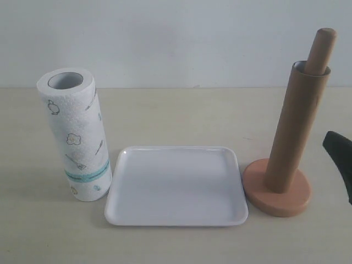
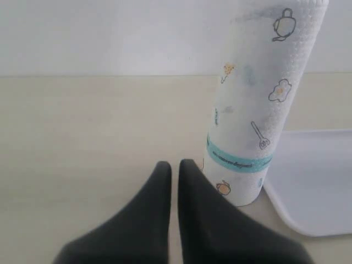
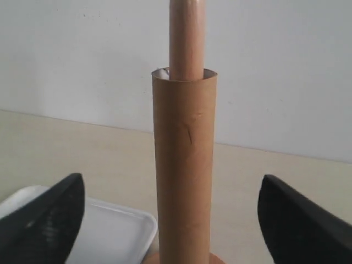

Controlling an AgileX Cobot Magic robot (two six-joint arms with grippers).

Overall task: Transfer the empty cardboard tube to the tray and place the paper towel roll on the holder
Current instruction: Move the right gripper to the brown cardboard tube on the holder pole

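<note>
I see my right hand (image 3: 170, 184) spread wide facing the empty cardboard tube (image 1: 297, 126), sleeved over the holder (image 1: 278, 201), while my left hand (image 2: 175, 165), closed up, hangs near the paper towel roll (image 1: 77, 137) standing beside the tray (image 1: 176, 187).

The exterior camera looked down across the table (image 1: 165, 110); 2 wrist cameras (low, close) faced the wall (image 2: 110, 33); all 3 showed the tray (image 1: 176, 187).

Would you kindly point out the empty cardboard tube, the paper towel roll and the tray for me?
empty cardboard tube (image 1: 296, 129): exterior view, halfway up its brown wall.
paper towel roll (image 1: 77, 140): exterior view, middle of its printed side.
tray (image 1: 176, 184): exterior view, bare centre of its white floor.
</note>
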